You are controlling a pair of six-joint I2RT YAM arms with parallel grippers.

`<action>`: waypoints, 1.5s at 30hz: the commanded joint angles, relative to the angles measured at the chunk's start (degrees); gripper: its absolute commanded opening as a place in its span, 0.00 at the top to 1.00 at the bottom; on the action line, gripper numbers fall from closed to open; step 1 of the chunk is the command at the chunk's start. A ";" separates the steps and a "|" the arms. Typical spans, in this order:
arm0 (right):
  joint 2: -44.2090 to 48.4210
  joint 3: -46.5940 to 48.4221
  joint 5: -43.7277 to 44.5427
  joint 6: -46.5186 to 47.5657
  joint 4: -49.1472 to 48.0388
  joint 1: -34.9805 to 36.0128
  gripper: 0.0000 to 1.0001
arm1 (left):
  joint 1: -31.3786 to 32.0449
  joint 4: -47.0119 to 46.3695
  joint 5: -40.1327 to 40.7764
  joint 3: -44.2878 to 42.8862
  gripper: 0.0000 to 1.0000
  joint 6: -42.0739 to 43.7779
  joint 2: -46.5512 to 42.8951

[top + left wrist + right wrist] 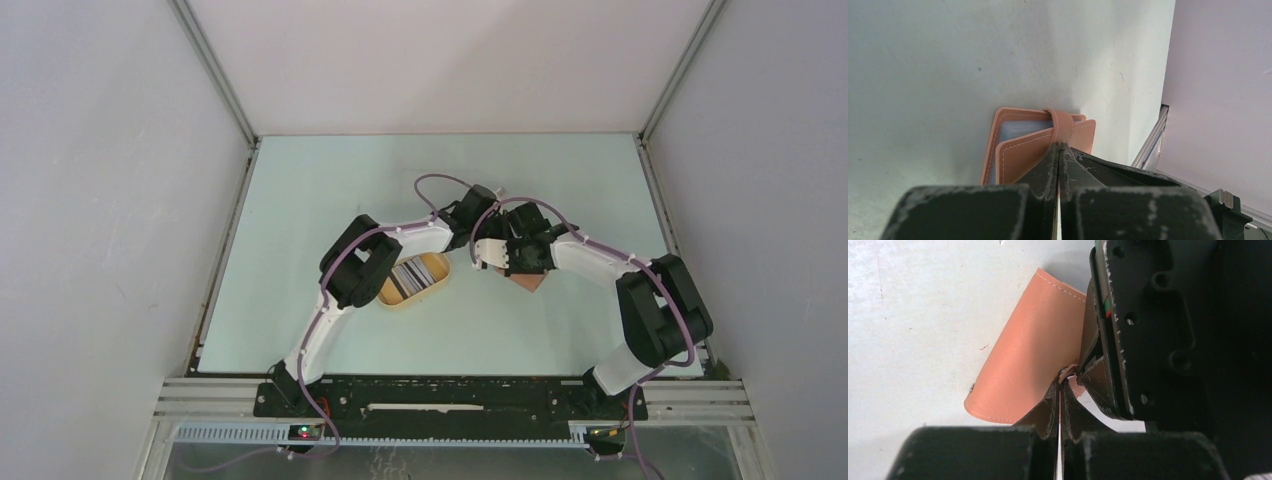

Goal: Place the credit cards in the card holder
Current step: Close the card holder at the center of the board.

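Both grippers meet right of the table's centre, on the reddish-brown leather folding card holder (1018, 150), which sits half open on the pale green table (330, 180). Left gripper (1058, 149) is clenched on the holder's snap tab (1064, 125), with light blue lining showing just beyond its tips. Right gripper (1062, 384) is pinched tight on an edge of the same card holder, the curved outer flap spreading away to the fingers' far left. The striped stack of thin black, white and blue plastic credit cards (408, 275) lies in the yellow oval shallow tray (405, 303), just left of the grippers.
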State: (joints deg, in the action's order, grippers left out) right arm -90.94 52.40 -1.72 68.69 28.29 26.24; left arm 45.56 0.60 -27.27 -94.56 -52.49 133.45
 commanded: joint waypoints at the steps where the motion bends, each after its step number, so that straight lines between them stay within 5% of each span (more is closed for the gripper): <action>1: -5.10 -1.01 -5.08 0.47 6.68 2.20 1.00 | 1.27 11.08 0.36 0.83 1.00 3.16 3.87; 21: -15.19 10.00 -3.24 0.65 18.97 4.79 1.00 | 0.23 9.96 -1.51 3.81 1.00 0.81 5.23; 24: -15.22 11.49 -4.50 -1.51 19.77 4.28 0.93 | 0.23 9.82 -1.75 3.60 1.00 0.81 5.40; 27: -14.06 13.33 -7.31 -4.28 20.76 2.69 0.74 | 0.23 9.86 -1.85 3.48 1.00 0.85 5.50; 30: -11.70 14.19 -10.44 -5.94 21.03 0.86 0.66 | 0.22 9.77 -1.92 3.51 1.00 0.86 5.53; 45: -5.36 23.07 -38.06 -16.50 29.94 -18.13 0.66 | 0.12 8.52 -1.91 4.15 1.00 0.62 4.82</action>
State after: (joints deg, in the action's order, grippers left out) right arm -98.70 71.75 -27.14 59.16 56.60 14.15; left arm 43.53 -1.13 -32.71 -94.08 -55.05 135.13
